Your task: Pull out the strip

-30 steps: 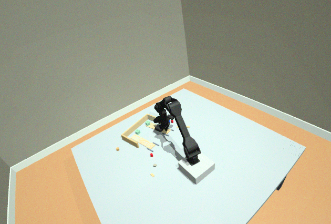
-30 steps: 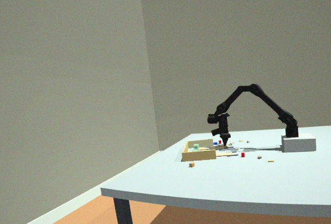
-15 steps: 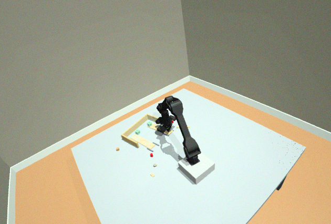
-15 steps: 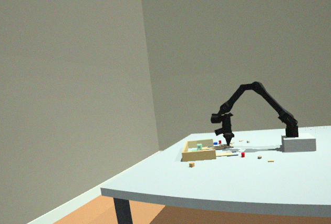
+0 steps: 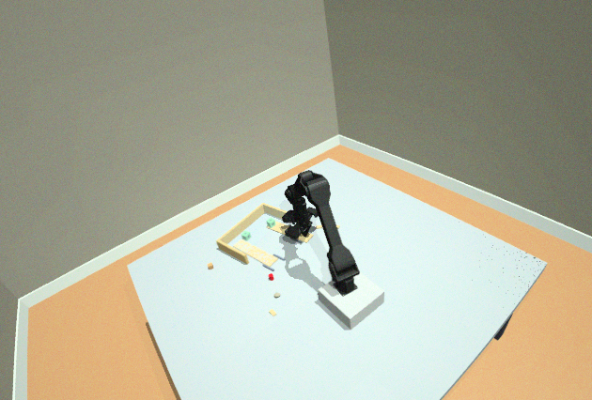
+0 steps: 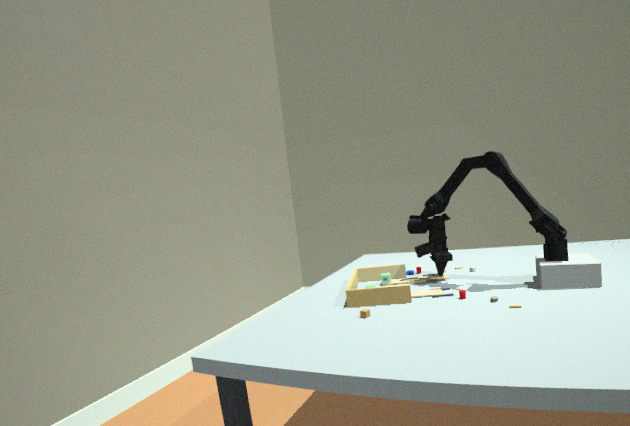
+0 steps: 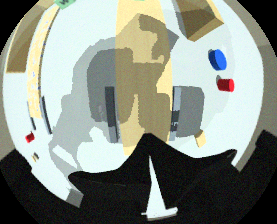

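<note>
now the fingers of the gripper [image 5: 305, 234] [image 6: 441, 274] [image 7: 148, 134] are closed together, at the near end of a plain strip [image 5: 276, 228] [image 6: 400, 281] [image 7: 144, 80]. on its far end sits one green cube [image 5: 271, 222] [image 6: 386, 277]. another cube with letter "w" [image 5: 245, 235] [image 6: 370, 286] [image 7: 65, 3] is beside the patterned strip [image 5: 257, 253] [image 6: 426, 294] [image 7: 38, 65], inside the wooden frame [image 5: 241, 226] [image 6: 378, 296] [image 7: 201, 21].

On the tabletop [image 5: 400, 330] [image 6: 426, 351], a small orange-brown cube [image 5: 210, 266] [image 6: 364, 313] sits outside the tan walls; a short red cylinder [image 5: 271, 277] [image 6: 462, 294] [image 7: 30, 137] and a rounded grey-brown pebble [image 5: 277, 295] [image 6: 494, 299] lie well apart from it.
</note>
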Robot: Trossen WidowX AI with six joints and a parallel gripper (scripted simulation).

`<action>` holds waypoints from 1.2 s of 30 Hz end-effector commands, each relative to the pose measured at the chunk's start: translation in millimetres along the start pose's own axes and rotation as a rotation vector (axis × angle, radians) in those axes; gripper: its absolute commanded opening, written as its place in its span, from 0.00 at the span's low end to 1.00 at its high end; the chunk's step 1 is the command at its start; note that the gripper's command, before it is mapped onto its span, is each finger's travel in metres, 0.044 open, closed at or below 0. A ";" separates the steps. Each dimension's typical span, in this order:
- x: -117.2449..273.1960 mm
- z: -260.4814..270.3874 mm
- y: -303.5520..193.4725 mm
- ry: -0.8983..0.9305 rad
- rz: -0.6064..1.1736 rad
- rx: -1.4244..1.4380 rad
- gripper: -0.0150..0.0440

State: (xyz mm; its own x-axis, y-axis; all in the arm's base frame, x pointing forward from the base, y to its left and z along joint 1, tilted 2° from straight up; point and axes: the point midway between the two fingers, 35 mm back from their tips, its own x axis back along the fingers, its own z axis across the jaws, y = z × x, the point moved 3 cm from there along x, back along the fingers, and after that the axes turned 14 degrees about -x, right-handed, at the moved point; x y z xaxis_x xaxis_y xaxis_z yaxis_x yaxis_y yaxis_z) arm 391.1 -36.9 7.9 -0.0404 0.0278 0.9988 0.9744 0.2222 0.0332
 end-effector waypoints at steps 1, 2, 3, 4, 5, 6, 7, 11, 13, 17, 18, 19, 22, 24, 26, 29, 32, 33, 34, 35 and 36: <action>-3.7 -2.1 -10.4 0.002 0.016 -0.001 0.25; -3.8 -2.4 -12.0 0.001 0.016 -0.001 0.25; -3.9 -2.8 -13.5 0.001 0.016 -0.001 0.25; -3.9 -3.1 -15.1 0.001 0.016 -0.001 0.25; -4.0 -3.4 -16.6 0.001 0.017 -0.001 0.25; -4.1 -3.7 -18.2 0.001 0.017 -0.001 0.25; -4.1 -4.1 -19.7 0.001 0.017 -0.001 0.25; -4.3 -5.3 -25.8 0.001 0.018 -0.001 0.25; -4.3 -6.0 -28.9 0.001 0.018 -0.001 0.25; -4.4 -7.2 -34.9 0.001 0.018 -0.001 0.25; -4.4 -7.6 -36.4 0.001 0.019 -0.001 0.25; -4.4 -7.9 -37.9 0.001 0.019 -0.001 0.25; -4.4 -8.8 -42.4 0.001 0.019 -0.001 0.25; -4.4 -9.4 -45.4 0.001 0.020 -0.001 0.25; -4.4 -10.1 -48.4 0.001 0.020 -0.001 0.25; -4.4 -11.0 -52.9 0.001 0.020 -0.001 0.25; -4.4 -12.0 -57.4 0.000 0.021 -0.001 0.25; -4.4 -12.3 -58.9 0.000 0.021 -0.001 0.25; -4.4 -12.6 -60.4 0.000 0.021 -0.001 0.25; -4.4 -12.9 -61.9 0.000 0.021 -0.001 0.25; -4.4 -13.2 -63.4 0.000 0.021 -0.001 0.25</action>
State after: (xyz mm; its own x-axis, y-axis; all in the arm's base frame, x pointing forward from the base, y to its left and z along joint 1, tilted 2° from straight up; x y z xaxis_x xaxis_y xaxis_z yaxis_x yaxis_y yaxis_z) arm 341.6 -61.6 6.2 -0.0398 0.0314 0.9987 0.9748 0.2208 0.0319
